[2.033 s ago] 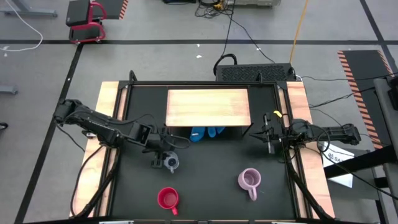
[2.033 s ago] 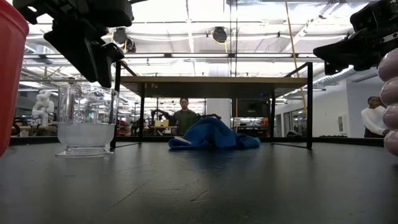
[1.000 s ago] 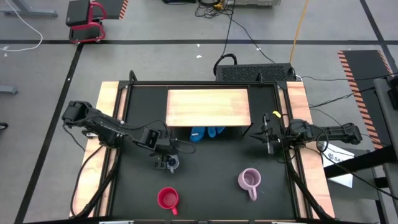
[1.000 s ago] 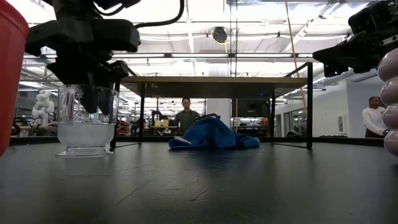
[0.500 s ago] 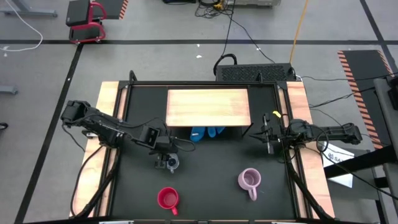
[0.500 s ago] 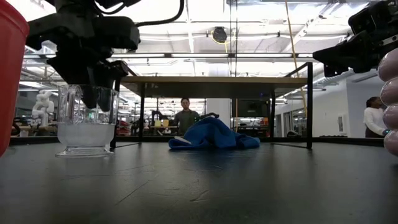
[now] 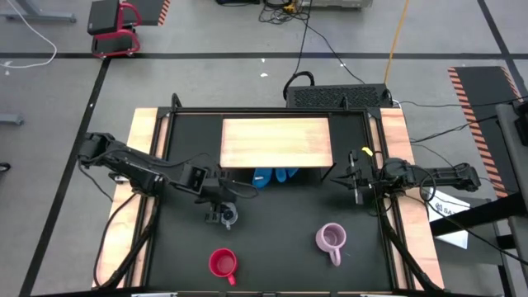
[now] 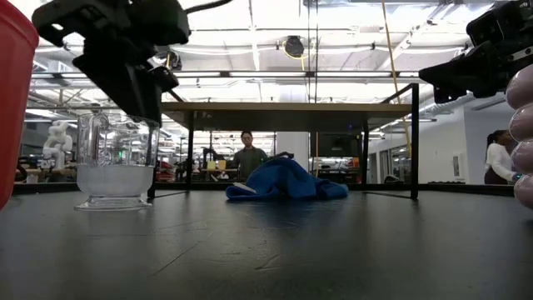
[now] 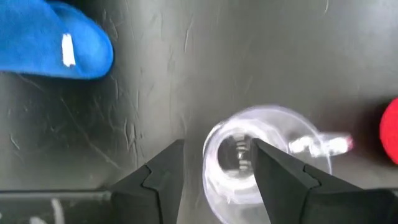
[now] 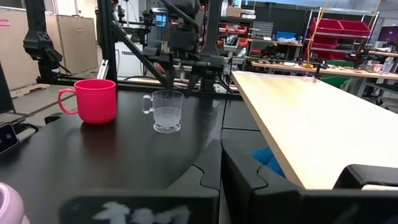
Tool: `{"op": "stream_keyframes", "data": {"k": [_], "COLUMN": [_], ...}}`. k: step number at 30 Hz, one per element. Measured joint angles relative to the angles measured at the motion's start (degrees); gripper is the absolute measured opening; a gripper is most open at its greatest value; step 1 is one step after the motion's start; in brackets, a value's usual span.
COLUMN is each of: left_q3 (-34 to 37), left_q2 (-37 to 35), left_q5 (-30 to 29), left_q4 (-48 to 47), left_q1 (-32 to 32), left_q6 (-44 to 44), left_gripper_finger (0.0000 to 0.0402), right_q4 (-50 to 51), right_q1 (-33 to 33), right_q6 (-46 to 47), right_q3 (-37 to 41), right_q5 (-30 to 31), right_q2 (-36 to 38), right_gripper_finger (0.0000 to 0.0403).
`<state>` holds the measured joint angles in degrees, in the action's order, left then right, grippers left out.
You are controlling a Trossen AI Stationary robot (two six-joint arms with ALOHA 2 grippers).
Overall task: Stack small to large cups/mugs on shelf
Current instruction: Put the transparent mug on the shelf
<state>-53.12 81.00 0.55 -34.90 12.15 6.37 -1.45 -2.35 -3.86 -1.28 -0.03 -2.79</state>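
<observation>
The clear glass cup (image 7: pixel 228 216) stands upright on the black table; it also shows in the low view (image 8: pixel 117 158). My left gripper (image 9: pixel 217 146) is open just above the cup's rim. One finger is over the cup's mouth and the other is outside the wall. The red mug (image 7: pixel 222 263) and the lilac mug (image 7: pixel 331 238) stand near the table's near edge. The wooden-topped shelf (image 7: pixel 276 142) stands at the far side with nothing on its board. My right gripper (image 7: pixel 356 188) waits shut at the table's right side. My left gripper comes at the glass cup from above, slanting down. Its open fingers (image 9: pixel 273 174) straddle the part of the rim (image 9: pixel 208 149) opposite the handle. I cannot tell whether they touch the rim. The cup stands on the table on its base.
A blue cloth (image 7: pixel 274 176) lies under the shelf, just beyond the glass cup. The shelf's black legs (image 8: pixel 414 142) stand at its corners. Bare black tabletop (image 7: pixel 272 239) lies between the red and lilac mugs. People stand in the room beyond the table.
My left gripper's fingers reached down into and around the glass cup's rim. They have since risen to about rim height and the gripper has tipped. The cup has stayed in place on the table.
</observation>
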Motion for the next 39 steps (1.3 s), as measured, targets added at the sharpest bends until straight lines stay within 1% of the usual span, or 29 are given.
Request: {"op": "stream_keyframes", "data": {"k": [13, 18, 39], "left_q3": [0.0, 0.0, 0.0], "left_q2": [-0.5, -0.5, -0.4], "left_q5": [-0.6, -0.6, -0.5], "left_q4": [-2.7, -5.3, -5.6], "left_q1": [0.0, 0.0, 0.0], "left_q6": [1.0, 1.7, 1.7], "left_gripper_finger": [0.0184, 0.0184, 0.0184], "right_q4": [-0.3, -0.3, -0.4], "right_q1": [0.0, 0.0, 0.0], "right_q6": [0.2, 0.2, 0.2], "right_q3": [0.0, 0.0, 0.0], "right_q5": [0.0, 0.0, 0.0], "right_q2": [-1.2, -1.2, -1.2], "right_gripper_finger": [0.0000, 0.0000, 0.0000]}}
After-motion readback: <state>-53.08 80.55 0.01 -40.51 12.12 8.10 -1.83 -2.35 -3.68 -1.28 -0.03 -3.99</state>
